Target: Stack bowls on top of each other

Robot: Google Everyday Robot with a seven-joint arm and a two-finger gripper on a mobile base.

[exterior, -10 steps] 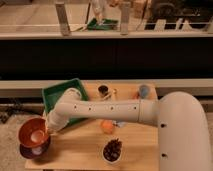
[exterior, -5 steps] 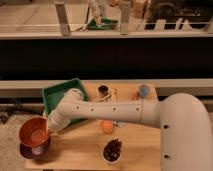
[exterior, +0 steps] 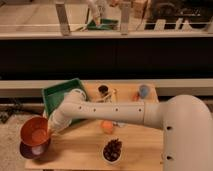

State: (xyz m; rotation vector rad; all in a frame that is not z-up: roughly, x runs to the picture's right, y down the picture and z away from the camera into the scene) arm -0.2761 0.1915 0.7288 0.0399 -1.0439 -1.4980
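the gripper sits low at the left end of the wooden table, at the end of a thick white arm that reaches in from the right across the middle of the tabletop. it is clamped on the right-hand rim of the orange-red bowl, which hangs tilted with its darker red-brown inside facing up and toward the camera. directly beneath it lies the purple bowl, resting at the table's front left corner with only its lower crescent showing under the orange-red one. the two bowls overlap closely, and the lower edge of the held bowl seems to touch or nearly touch the purple one, though the view does not settle which. behind the gripper, a green tray lies at an angle on the back left of the table, partly hidden by the arm. a small round orange fruit sits just under the arm near the table's middle, and a white bowl of dark fruit stands near the front edge, well apart from the two bowls. along the back edge stand a dark cup and, further right, a blue cup.
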